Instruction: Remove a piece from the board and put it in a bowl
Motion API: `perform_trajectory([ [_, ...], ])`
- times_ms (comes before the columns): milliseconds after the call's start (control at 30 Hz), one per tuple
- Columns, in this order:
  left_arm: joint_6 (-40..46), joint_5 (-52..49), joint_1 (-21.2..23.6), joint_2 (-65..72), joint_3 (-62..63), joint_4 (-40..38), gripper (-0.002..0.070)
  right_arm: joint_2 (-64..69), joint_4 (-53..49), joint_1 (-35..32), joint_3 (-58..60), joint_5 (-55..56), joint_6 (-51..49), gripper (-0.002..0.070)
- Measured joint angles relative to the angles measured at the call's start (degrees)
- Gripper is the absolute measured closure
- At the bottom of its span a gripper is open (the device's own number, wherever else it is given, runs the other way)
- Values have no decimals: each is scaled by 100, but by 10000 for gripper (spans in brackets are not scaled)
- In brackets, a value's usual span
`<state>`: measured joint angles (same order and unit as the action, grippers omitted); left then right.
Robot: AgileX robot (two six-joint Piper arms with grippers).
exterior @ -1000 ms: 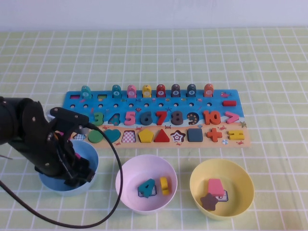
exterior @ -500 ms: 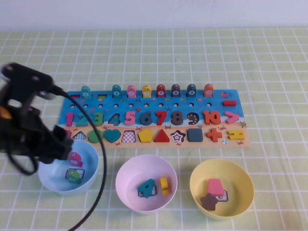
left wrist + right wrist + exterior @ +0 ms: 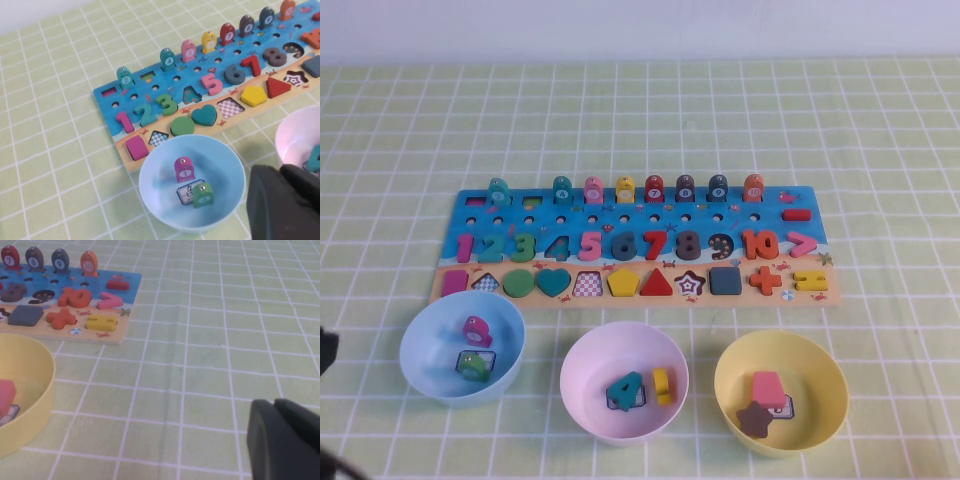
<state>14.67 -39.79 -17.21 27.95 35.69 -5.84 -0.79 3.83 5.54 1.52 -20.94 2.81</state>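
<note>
The green piece (image 3: 473, 366) lies in the light blue bowl (image 3: 428, 350) on its white card, next to a magenta piece (image 3: 476, 329). In the left wrist view the green piece (image 3: 202, 195) and the bowl (image 3: 160, 185) are close by. The board (image 3: 630, 213) lies behind the bowls and also shows in the left wrist view (image 3: 155, 92). My left gripper (image 3: 280, 172) is shut and empty, pulled back beside the blue bowl; only a dark bit of the arm (image 3: 323, 350) shows at the high view's left edge. My right gripper (image 3: 274, 405) is shut and empty over bare cloth.
A pink bowl (image 3: 580, 350) holds a teal 4 and a yellow piece. A yellow bowl (image 3: 730, 360) holds a pink and a brown piece. Several pegs stand along the board's far edge. A green checked cloth covers the table.
My left arm has pulled away from over the blue bowl to the left, almost out of the high view. The green piece now lies in the bowl.
</note>
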Motion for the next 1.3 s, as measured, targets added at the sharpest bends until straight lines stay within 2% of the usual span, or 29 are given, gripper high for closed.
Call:
perform_trajectory([
  [200, 0, -244, 0, -774, -191, 0, 676, 0, 0, 0, 0, 0, 0, 694],
  [633, 12, -176, 0, -850, -233, -52, 676, 0, 0, 0, 0, 0, 0, 694],
  [767, 73, 539, 0, -1007, -766, -304, 677, 0, 0, 0, 0, -4, 0, 694],
  [900, 307, 1701, 0, -1550, -1695, -470, 677, 0, 0, 0, 0, -4, 0, 694],
  [1033, 114, 2185, 0, -2412, -2369, 104, 677, 0, 0, 0, 0, -4, 0, 694],
  [1167, -845, 2273, 74, -2840, -2787, 1117, 677, 0, 0, 0, 0, -13, 0, 694],
  [1300, -1195, 2334, 385, -2850, -3133, 1310, 677, 0, 0, 0, 0, -18, 0, 694],
])
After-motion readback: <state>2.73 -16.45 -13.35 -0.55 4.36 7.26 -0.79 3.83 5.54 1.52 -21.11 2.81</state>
